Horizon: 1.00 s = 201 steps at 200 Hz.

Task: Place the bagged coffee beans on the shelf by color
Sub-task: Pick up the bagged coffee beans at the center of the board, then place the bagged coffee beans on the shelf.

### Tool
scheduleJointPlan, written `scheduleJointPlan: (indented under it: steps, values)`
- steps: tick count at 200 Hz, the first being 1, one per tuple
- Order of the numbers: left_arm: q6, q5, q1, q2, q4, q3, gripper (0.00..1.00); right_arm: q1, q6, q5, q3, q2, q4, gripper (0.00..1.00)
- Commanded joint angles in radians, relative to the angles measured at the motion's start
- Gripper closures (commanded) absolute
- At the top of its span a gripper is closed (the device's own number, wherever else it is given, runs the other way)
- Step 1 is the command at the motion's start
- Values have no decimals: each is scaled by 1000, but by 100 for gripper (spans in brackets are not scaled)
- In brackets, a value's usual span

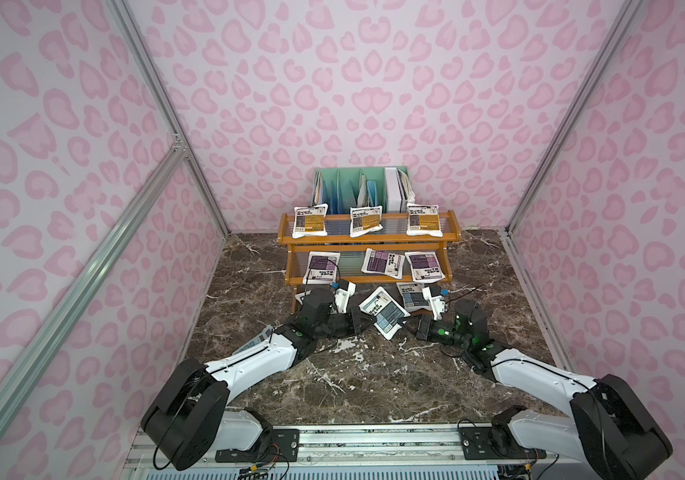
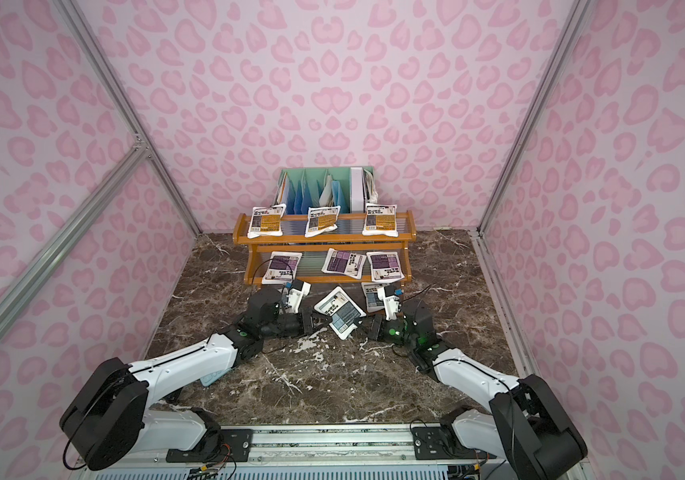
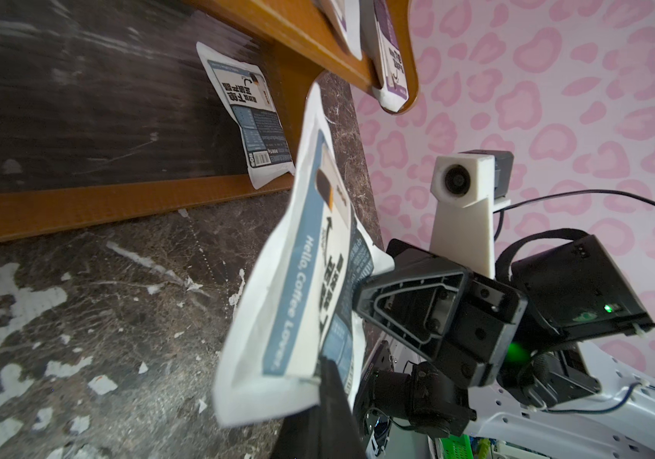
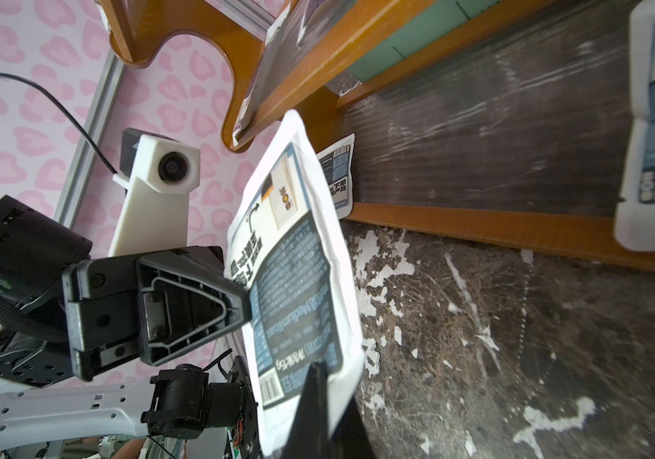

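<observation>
Both arms are on one grey-blue pouch (image 1: 384, 313): the left gripper (image 1: 360, 322) is pinched tight on one edge and the right gripper (image 1: 411, 322) is clamped on the opposite edge. It's held just in front of the shelf's (image 1: 367, 239) bottom tier. Orange pouches (image 1: 365, 222) line the top tier, purple pouches (image 1: 383, 262) the middle.

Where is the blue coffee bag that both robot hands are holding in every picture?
Top view: held blue pouch just below centre, in front of the shelf.
Top view: also just below centre, in front of the shelf.
Left wrist: centre, seen nearly edge-on.
Right wrist: centre, printed face showing.
Shared landmark: the orange-brown wooden shelf.
</observation>
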Motion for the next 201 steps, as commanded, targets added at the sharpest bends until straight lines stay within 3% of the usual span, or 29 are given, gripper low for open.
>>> scheduleJointPlan:
  steps: [1,14,35,56,106,119,149,201]
  values:
    - [43,-24,5,2,-135,33,100,8,-12,46,0,-10,25,100]
    - [57,-115,5,-4,-251,58,92,10,-2,72,-15,-4,26,100]
    - [71,-299,6,-46,-412,70,70,11,31,119,-39,17,71,100]
    - [72,-479,5,-107,-538,81,61,19,71,194,-59,44,146,100]
    - [37,-696,5,-224,-745,82,59,92,122,368,-29,173,314,100]
    - [10,-737,5,-235,-804,79,63,114,133,406,-16,219,357,100]
    - [-32,-781,5,-273,-862,47,65,150,152,494,25,317,433,100]
    - [-45,-845,8,-341,-940,39,64,161,209,538,119,485,507,100]
